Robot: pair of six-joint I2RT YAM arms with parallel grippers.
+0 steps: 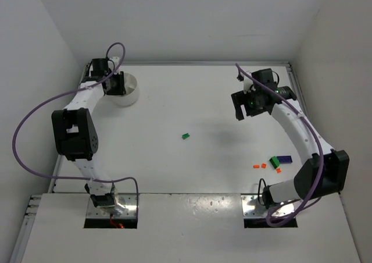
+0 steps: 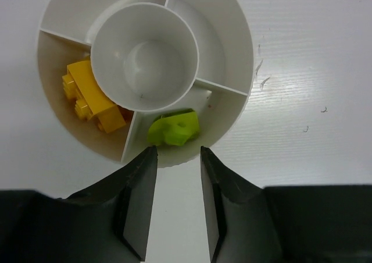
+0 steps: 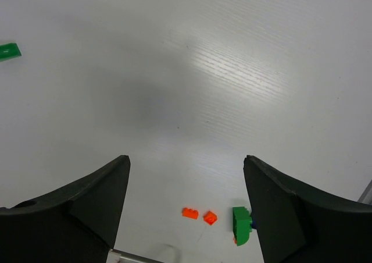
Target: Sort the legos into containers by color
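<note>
— What's lying closest to us?

— The white surface point(image 1: 192, 100) is running out from the two arm bases. Near the right base a small cluster is sitting: orange bits point(image 1: 256, 166), a dark green brick point(image 1: 272, 160) and a blue brick point(image 1: 284, 158) right against it.

— And further out?

— A lone green brick point(image 1: 186, 136) is lying about mid-surface, well apart from both arms. Beyond the cluster the right claw point(image 1: 245, 110) is hanging over bare surface. Its jaws are standing wide with nothing between them. The cluster is lying back toward its base and the lone brick is off to its left.

— Where's the dish?

— The dish point(image 1: 129, 91) is sitting at the far left, near the back. The left claw point(image 1: 114, 84) is hovering at its rim, and its jaws are showing only a narrow gap and gripping nothing. A lime piece point(image 2: 174, 129) is resting in the section nearest the fingertips, with yellow bricks point(image 2: 90, 97) filling the section to its left. The middle cup is holding nothing.

— And the room?

— Plain white walls point(image 1: 174, 18) are closing the surface in at the back and on both sides.
</note>
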